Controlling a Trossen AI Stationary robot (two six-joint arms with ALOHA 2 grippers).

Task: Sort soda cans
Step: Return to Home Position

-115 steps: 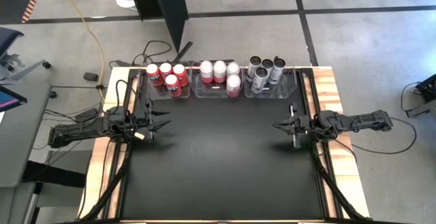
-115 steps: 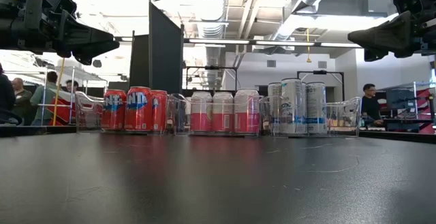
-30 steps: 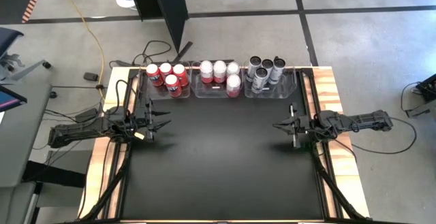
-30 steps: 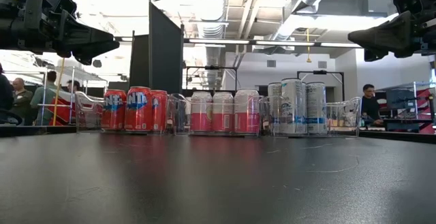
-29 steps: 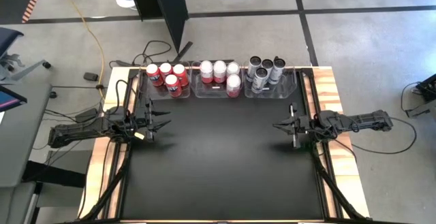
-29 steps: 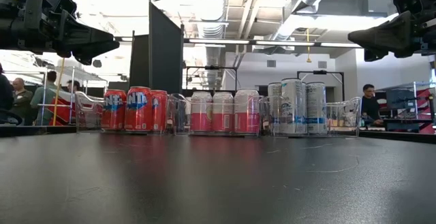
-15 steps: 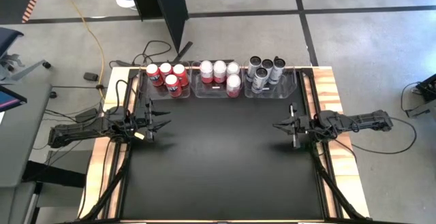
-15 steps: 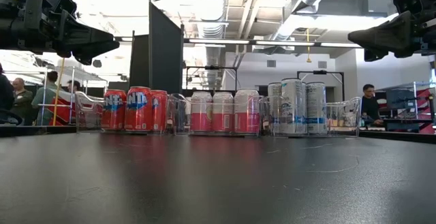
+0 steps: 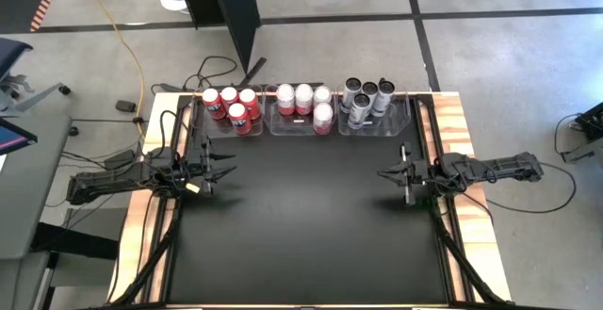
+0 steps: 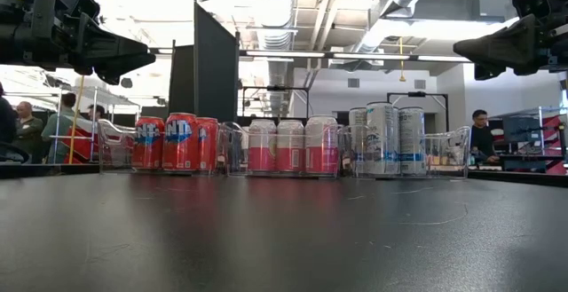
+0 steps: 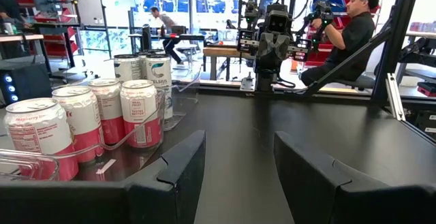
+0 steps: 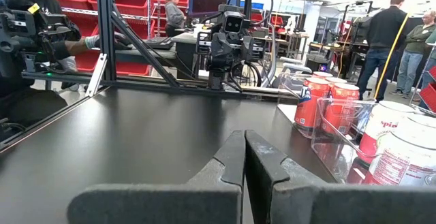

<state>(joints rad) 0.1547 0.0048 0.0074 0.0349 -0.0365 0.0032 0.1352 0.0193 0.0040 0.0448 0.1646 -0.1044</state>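
Note:
Along the table's far edge stand three clear bins. The left one holds the red cans (image 9: 232, 105), the middle one the pink-and-white cans (image 9: 304, 103), the right one the grey-silver cans (image 9: 365, 100); all stand upright on their bases. In the low view the red cans (image 10: 177, 141), pink cans (image 10: 290, 145) and silver cans (image 10: 384, 138) line up the same way. My left gripper (image 9: 229, 170) hovers open near the table's left edge, level, also seen as my left gripper (image 11: 238, 166). My right gripper (image 9: 382, 173) hovers shut near the right edge, its fingers together in the wrist view (image 12: 244, 157).
The black table top (image 9: 301, 225) stretches bare between the two arms and toward the near edge. Wooden rails run along the left and right sides. People sit and stand in the room beyond the table, seen in the wrist views.

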